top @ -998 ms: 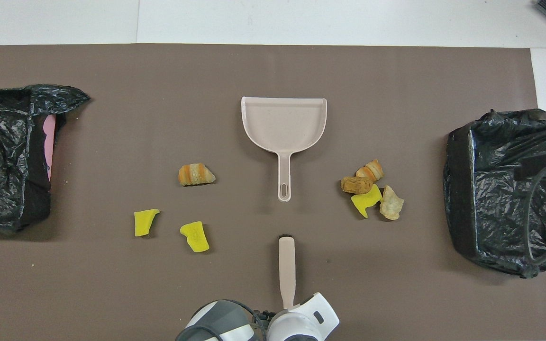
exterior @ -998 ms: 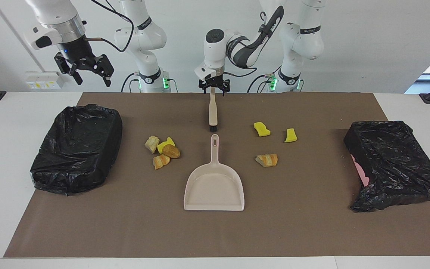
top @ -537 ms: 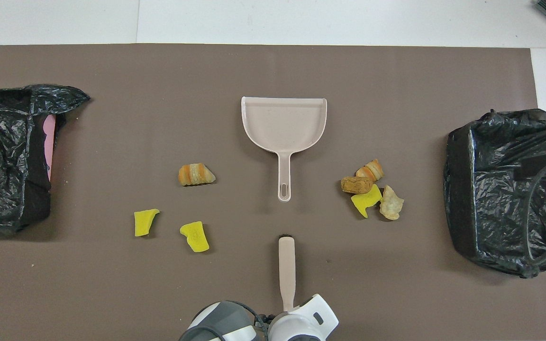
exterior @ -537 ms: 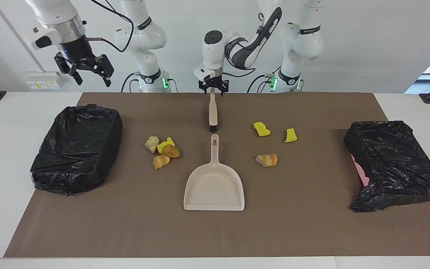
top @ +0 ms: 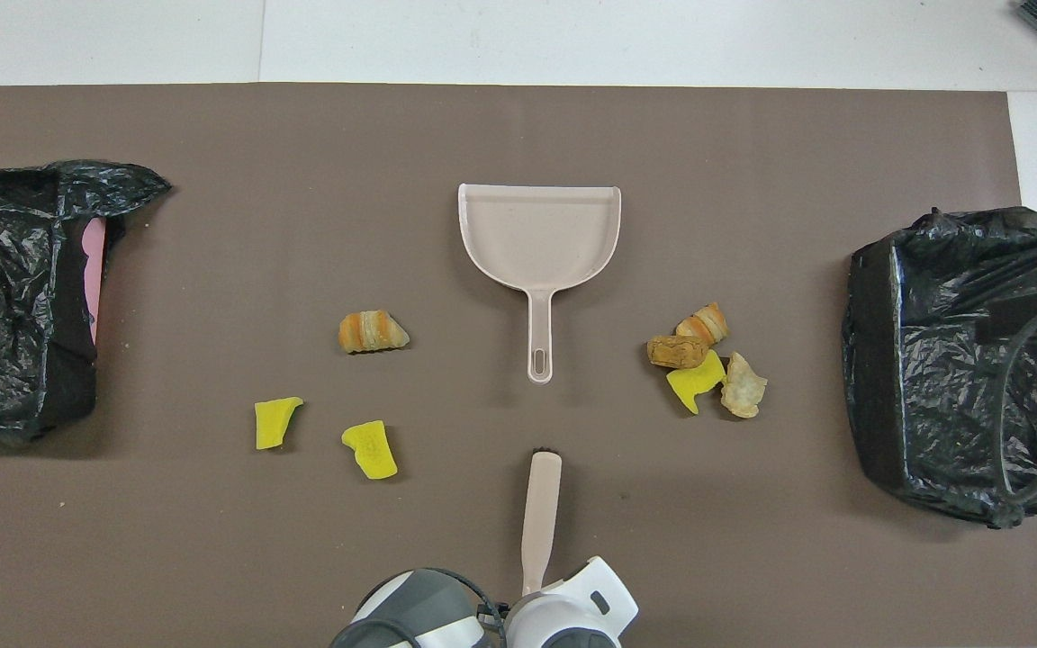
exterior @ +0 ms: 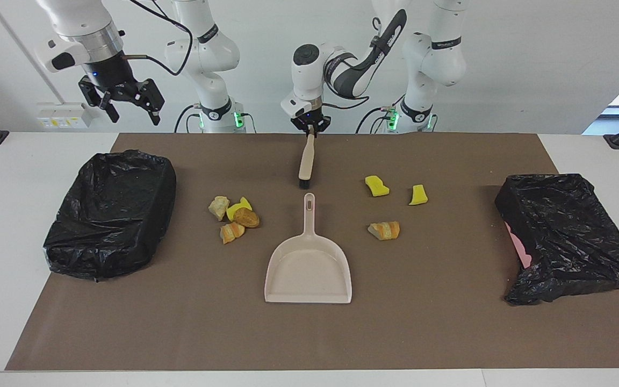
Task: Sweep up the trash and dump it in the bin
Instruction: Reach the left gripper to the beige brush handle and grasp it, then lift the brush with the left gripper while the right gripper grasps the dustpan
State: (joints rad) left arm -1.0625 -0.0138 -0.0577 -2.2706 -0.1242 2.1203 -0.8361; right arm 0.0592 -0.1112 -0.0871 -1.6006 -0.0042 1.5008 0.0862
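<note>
Facing view: left gripper (exterior: 309, 128) clamps the brush (exterior: 306, 161) handle (bristles touching the tabletop (exterior: 449, 322)); right gripper (exterior: 129, 107) hangs wide above one bin (exterior: 108, 215).

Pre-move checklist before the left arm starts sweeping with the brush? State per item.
1. Left pincer shut on the brush handle's end: ok.
2. Brush bristle end on the mat, just nearer the robots than the dustpan handle: ok.
3. Dustpan flat on the mat, nothing in it, not held by either arm: not ok for catching.
4. Right pincer open, raised over the table edge by the bin at its end, waiting: ok.
5. Trash all on the mat: four-piece cluster toward the right arm's end, three loose scraps toward the left arm's: ok.
6. Grip firmness: cannot tell.
</note>
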